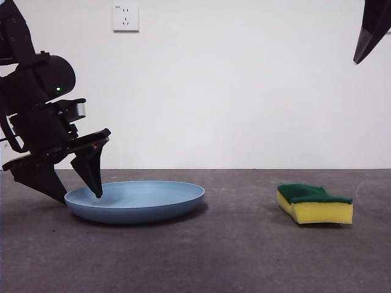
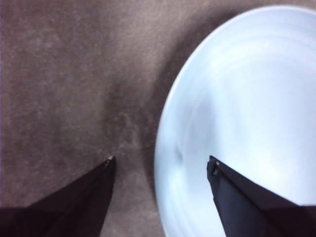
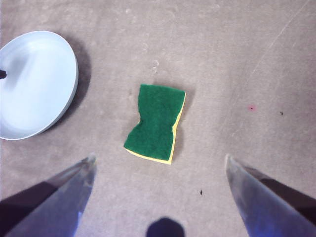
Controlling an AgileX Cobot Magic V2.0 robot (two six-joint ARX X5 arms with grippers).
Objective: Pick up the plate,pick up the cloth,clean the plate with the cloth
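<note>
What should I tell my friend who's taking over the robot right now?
Left gripper: open, straddling the plate's rim, one jaw inside, one outside.
Right gripper: open, high above the sponge.
The plate sits flat on the table; the sponge lies apart from it, green side up.
Done: nothing lifted.
Left: grip and lift plate, grab sponge, wipe plate.

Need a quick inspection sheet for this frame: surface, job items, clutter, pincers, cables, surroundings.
Surface: grey table, small specks and scuffs.
Plate: light blue, flat on the table.
Cloth: yellow sponge lying green face up, apart from the plate, untouched.
Clutter: nothing seen.
Left pincer: open, straddling the plate's rim, one jaw inside, one outside.
Right pincer: open, high above the cloth.
Cables: nothing clearly seen.
Surroundings: white wall, wall socket.
</note>
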